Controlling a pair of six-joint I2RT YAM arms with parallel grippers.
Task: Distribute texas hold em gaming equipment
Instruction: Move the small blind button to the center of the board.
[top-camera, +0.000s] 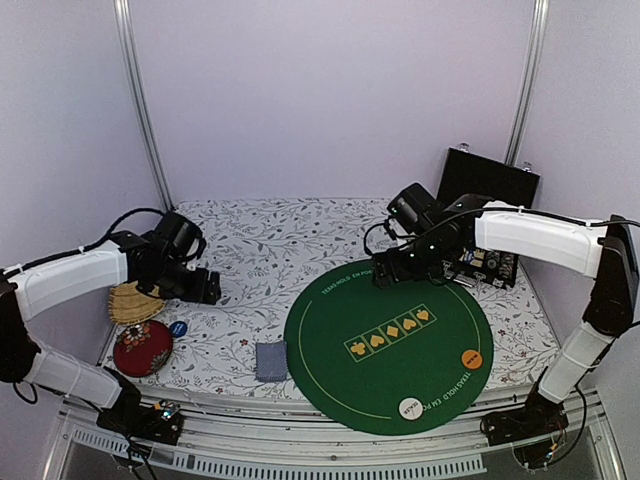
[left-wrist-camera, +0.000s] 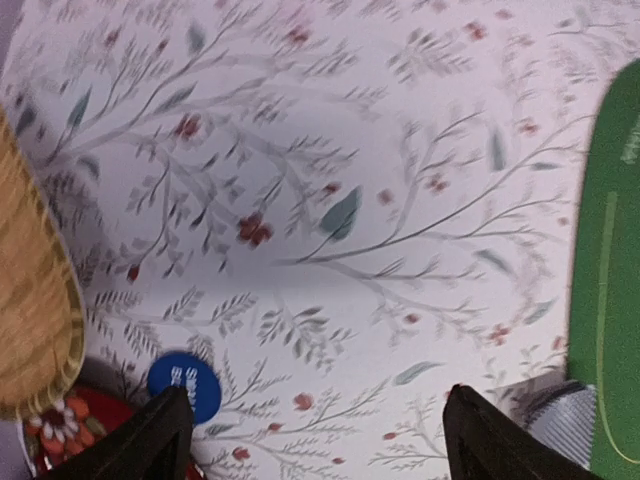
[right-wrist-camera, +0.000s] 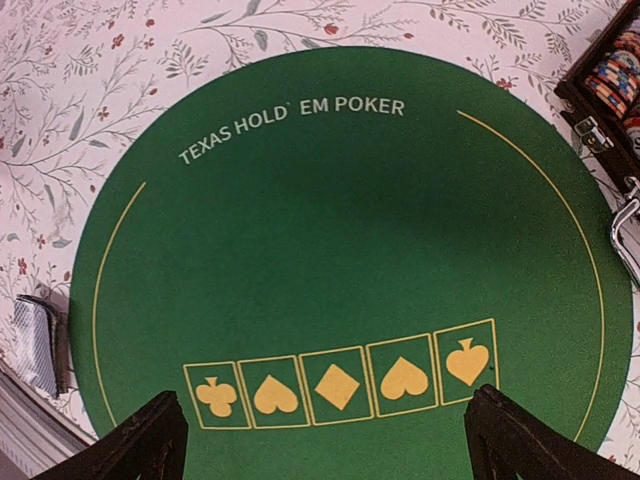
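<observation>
while beside red cushion (top-camera: 142, 347), blue disc (top-camera: 178, 327) near basket (top-camera: 125, 305)

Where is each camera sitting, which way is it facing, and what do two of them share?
Top external: above and behind the arm bases, looking down on the floral cloth; both arms show, with left claw and right claw.
Left wrist: on the left arm, facing down at cloth and blue disc; its open fingertips show.
Right wrist: on the right arm, facing down at the green mat; its open fingertips show.
Shared: top and left wrist both catch the blue disc; all three show the mat.
</observation>
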